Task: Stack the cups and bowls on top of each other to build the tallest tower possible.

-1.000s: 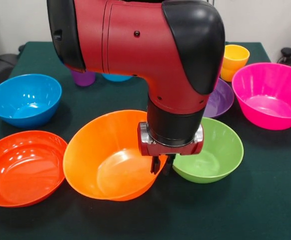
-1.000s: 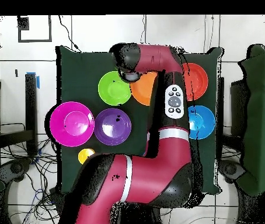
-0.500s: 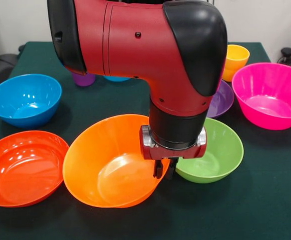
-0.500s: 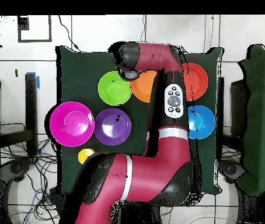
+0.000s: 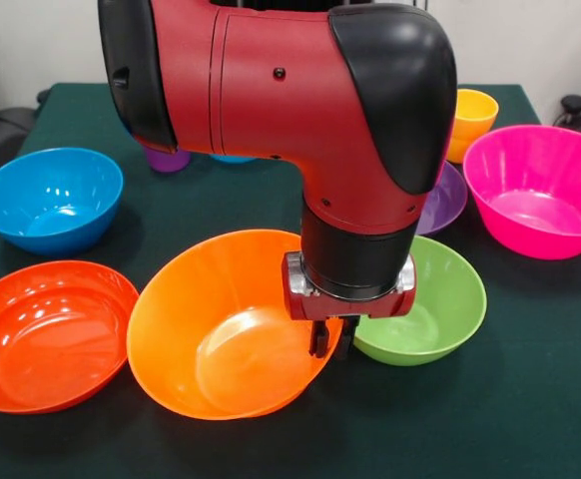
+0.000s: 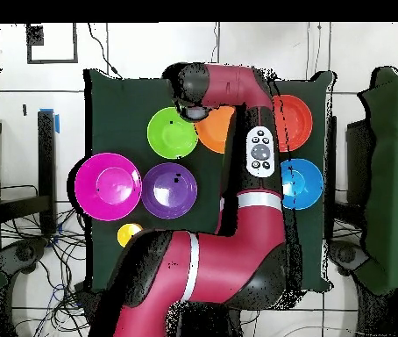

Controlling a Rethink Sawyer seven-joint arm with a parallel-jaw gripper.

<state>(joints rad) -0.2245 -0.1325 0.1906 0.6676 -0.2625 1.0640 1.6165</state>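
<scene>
Large glossy orange plastic bowl [image 5: 226,334], tilted near the table's front, rim nipped on its right side by the gripper [image 5: 332,344], fingers clamped across the wall. Green plastic bowl [image 5: 425,299] just beside; large pink plastic bowl [image 5: 540,190] well right.

Glossy red arm [image 5: 261,90] with black elbow caps and a silver-ringed wrist.
</scene>
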